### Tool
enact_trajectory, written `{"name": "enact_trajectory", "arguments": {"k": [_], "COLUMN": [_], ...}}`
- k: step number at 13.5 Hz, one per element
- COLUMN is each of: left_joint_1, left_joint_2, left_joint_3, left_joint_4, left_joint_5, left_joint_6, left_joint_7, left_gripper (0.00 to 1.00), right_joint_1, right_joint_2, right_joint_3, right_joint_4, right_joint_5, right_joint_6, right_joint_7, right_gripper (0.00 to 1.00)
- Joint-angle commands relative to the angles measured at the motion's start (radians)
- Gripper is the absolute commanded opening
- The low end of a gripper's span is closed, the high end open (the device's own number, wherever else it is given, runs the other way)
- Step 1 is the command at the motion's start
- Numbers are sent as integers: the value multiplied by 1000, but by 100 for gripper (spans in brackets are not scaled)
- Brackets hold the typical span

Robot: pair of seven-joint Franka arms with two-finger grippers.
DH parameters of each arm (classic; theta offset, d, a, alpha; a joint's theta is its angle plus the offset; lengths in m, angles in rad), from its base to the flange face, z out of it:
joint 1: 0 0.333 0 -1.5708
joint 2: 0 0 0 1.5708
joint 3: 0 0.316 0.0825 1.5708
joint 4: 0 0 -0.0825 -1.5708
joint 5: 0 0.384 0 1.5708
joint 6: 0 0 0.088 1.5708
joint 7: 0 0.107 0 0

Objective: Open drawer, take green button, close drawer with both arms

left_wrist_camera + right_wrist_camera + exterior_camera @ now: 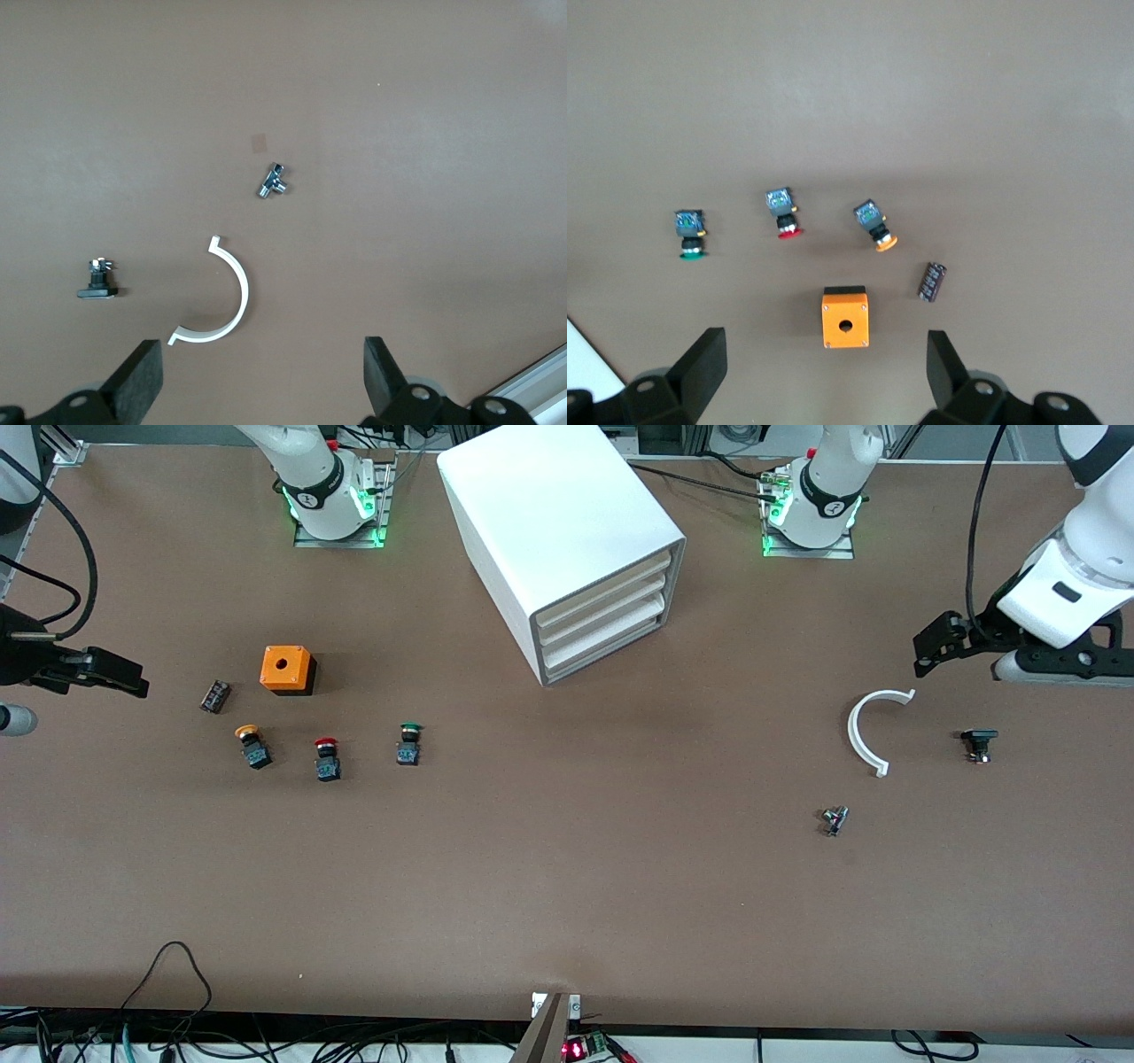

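Drawer (604, 651) shut in cabinet (562, 540).

high front camera faces both arms; each wrist camera looks straight down, sharing its table end.

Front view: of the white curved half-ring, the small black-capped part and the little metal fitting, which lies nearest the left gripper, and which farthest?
From the left gripper, open over the table's left-arm end:
1. White curved half-ring, beside the gripper.
2. Small black-capped part, slightly nearer the camera; close to the ring's rank.
3. Little metal fitting, nearest the camera.
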Motion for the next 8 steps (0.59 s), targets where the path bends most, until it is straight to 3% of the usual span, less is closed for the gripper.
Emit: {"name": "enact_trajectory", "arguments": {"k": [1,3,8], "left_joint_1": [-1,-1,1], "left_joint_2": [14,19,21], "left_joint_3": [-3,-3,-3], "left_joint_4": [13,11,7], "left_joint_5": [26,27,29], "left_joint_6": [15,33,30], "left_joint_7": [30,29,24], "left_gripper": [100,100,100], "right_joint_1": [2,2,2], "right_joint_2": [-183,-242,-228], "right_joint_3": [8,0,-25], "right_joint_4": [-241,-329,-258], "right_joint_5": [-26,-20,-13], "right_joint_6": [88,165,162], "right_joint_7": [-17,-29,-26], "right_gripper": [100,100,100]}}
